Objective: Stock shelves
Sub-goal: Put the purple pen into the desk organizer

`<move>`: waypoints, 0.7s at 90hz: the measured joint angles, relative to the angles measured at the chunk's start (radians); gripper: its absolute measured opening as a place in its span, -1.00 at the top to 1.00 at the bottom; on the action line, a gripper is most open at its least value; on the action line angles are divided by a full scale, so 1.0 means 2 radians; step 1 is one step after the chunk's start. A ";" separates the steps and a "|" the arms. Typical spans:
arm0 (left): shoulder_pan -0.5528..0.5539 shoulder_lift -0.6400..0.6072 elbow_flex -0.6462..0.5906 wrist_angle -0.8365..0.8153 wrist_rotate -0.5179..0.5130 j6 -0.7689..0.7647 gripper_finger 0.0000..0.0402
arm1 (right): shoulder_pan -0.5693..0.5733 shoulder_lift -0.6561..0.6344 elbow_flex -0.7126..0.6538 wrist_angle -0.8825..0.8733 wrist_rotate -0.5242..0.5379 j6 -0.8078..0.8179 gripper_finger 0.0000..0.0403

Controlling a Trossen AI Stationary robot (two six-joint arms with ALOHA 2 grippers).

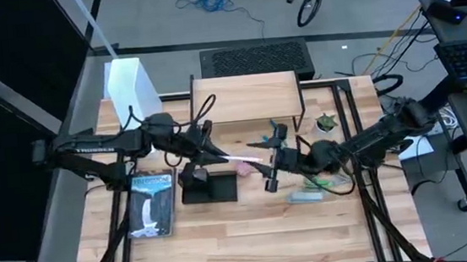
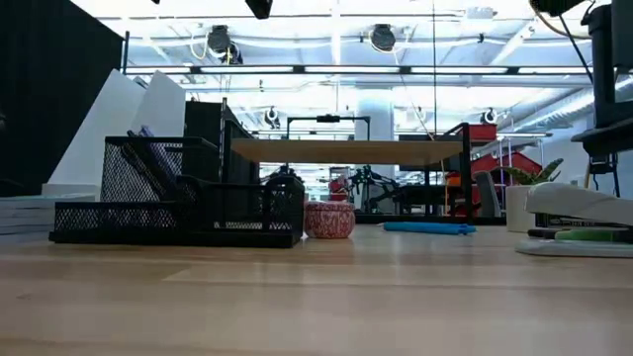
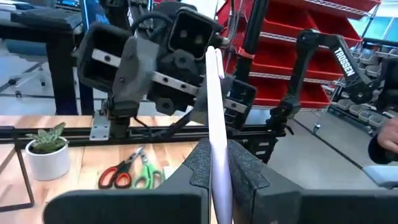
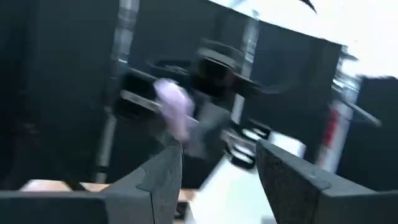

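Handover mid-air: left pincer (image 1: 219, 154) clamps a pale pen (image 1: 237, 157); right pincer (image 1: 267, 164) gapes beside its tip, gripping nothing. Shelves (image 1: 246, 98) stand behind, at the surface's (image 1: 251, 231) rear. Early release would probably drop the pen.

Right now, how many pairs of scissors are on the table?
2, lying side by side near the potted plant: a red-handled pair and a green-handled pair. Others may be hidden behind the arms or inside the black organizer tray.
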 joint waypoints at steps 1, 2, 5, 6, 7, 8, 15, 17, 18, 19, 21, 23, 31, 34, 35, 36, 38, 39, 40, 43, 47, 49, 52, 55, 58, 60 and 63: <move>0.000 0.000 0.000 0.000 0.000 -0.001 0.97 | -0.001 0.002 0.003 0.000 -0.005 0.000 0.09; 0.000 0.000 0.000 0.000 0.000 -0.002 0.97 | -0.002 0.003 0.005 0.000 -0.009 0.000 0.09; 0.000 0.000 0.000 0.000 0.000 -0.005 0.97 | -0.006 0.006 0.011 0.001 -0.020 0.000 0.09; 0.000 0.000 0.000 0.000 0.000 -0.007 0.97 | -0.006 0.007 0.013 0.002 -0.022 0.000 0.09; 0.000 0.000 0.000 0.000 0.000 -0.007 0.97 | -0.007 0.008 0.014 0.001 -0.025 0.000 0.09; 0.000 0.000 0.000 -0.001 0.000 -0.007 0.97 | -0.008 0.008 0.016 0.001 -0.028 -0.001 0.09; 0.000 0.000 0.000 -0.002 0.000 -0.008 0.97 | -0.008 0.009 0.024 -0.004 -0.055 -0.005 0.10; 0.000 0.000 0.000 -0.002 0.000 -0.008 0.97 | -0.008 0.009 0.025 -0.003 -0.062 -0.006 0.11; 0.000 0.000 0.000 -0.002 0.000 -0.008 0.97 | -0.008 0.009 0.026 -0.002 -0.066 -0.006 0.11; 0.000 0.000 0.000 -0.002 0.000 -0.008 0.97 | -0.008 0.009 0.026 -0.001 -0.069 -0.006 0.12; 0.000 0.000 0.000 -0.002 0.000 -0.008 0.97 | -0.008 0.009 0.026 0.002 -0.073 -0.006 0.14; 0.000 0.000 0.000 -0.002 0.000 -0.008 0.97 | -0.008 0.009 0.026 0.003 -0.076 -0.006 0.15; 0.001 0.000 0.000 -0.002 0.000 -0.008 0.97 | -0.006 0.009 0.026 0.004 -0.084 -0.006 0.26; 0.001 0.000 0.000 -0.002 0.001 -0.008 0.97 | -0.007 0.009 0.026 0.002 -0.085 -0.006 0.31; 0.001 0.000 0.000 -0.002 0.001 -0.008 0.97 | -0.007 0.009 0.026 0.002 -0.085 -0.005 0.33; 0.001 0.000 0.000 -0.002 0.001 -0.008 0.97 | -0.007 0.009 0.026 0.002 -0.085 -0.004 0.36; 0.001 0.000 0.000 -0.002 0.001 -0.008 0.97 | -0.007 0.009 0.026 0.002 -0.084 -0.003 0.41; 0.001 0.000 0.000 -0.002 0.001 -0.008 0.97 | -0.007 0.009 0.026 0.002 -0.084 -0.003 0.44; 0.001 0.000 0.000 -0.002 0.002 -0.008 0.97 | -0.007 0.009 0.026 0.002 -0.084 -0.003 0.47; 0.001 0.000 0.000 -0.002 0.003 -0.008 0.97 | -0.007 0.009 0.026 0.002 -0.084 -0.004 0.57; 0.001 0.000 0.000 -0.002 0.005 -0.008 0.97 | -0.007 0.009 0.026 0.001 -0.084 -0.013 0.71; 0.001 0.000 0.000 -0.002 0.005 -0.008 0.97 | -0.007 0.009 0.026 0.000 -0.084 -0.018 0.79; 0.001 0.000 0.000 -0.003 0.006 -0.009 0.97 | -0.007 0.009 0.026 -0.003 -0.083 -0.025 0.88; 0.000 0.000 -0.001 -0.004 0.007 -0.011 0.96 | -0.007 0.009 0.026 -0.007 -0.083 -0.031 0.93; 0.001 0.000 -0.001 -0.005 0.007 -0.012 0.94 | -0.007 0.009 0.026 -0.008 -0.080 -0.031 0.94; 0.001 0.000 -0.001 -0.005 0.007 -0.012 0.91 | -0.007 0.009 0.026 -0.009 -0.076 -0.028 0.94; 0.001 0.000 -0.001 -0.005 0.006 -0.012 0.86 | -0.007 0.009 0.026 -0.009 -0.070 -0.021 0.93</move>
